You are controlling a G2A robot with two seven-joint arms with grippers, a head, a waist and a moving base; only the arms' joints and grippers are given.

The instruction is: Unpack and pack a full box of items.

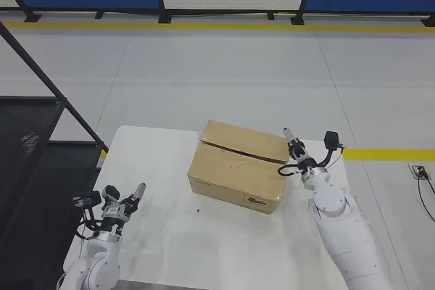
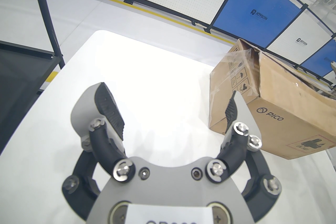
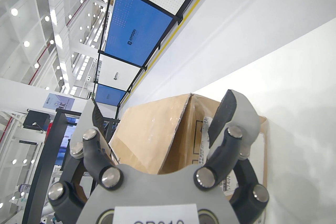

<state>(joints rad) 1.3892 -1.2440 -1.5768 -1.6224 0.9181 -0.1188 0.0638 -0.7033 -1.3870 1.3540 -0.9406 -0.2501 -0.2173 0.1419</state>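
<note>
- a black rack (image 1: 22, 167) stands on the floor at the left, just beside the left edge of the white table (image 1: 159, 246).
- the left gripper (image 1: 138, 192) is over the near left part of the table, well apart from the box. its fingers (image 2: 110, 109) are apart and there is nothing between them. in the left wrist view this gripper (image 2: 170, 96) is pointing over the bare table top (image 2: 147, 70).
- a small dark speck (image 1: 197, 211) lies on the table, near the front left corner of the box.
- the box (image 1: 239, 167) is brown cardboard and stands on the far middle part of the table, a little turned. its top flaps are down, with a dark seam across the top. in the left wrist view the box (image 2: 275, 109) has clear tape on one corner, and one flap is slightly lifted.
- the right gripper (image 1: 288, 136) is at the right far corner of the box, just beside its top edge. its fingers (image 3: 231, 114) are apart and hold nothing. in the right wrist view the gripper (image 3: 160, 99) has the box (image 3: 155, 130) right in front of it. i cannot tell if a finger touches the cardboard.
- a yellow line (image 1: 399, 154) runs on the floor at the right of the table, and a socket (image 1: 419, 172) with a cable lies below it.
</note>
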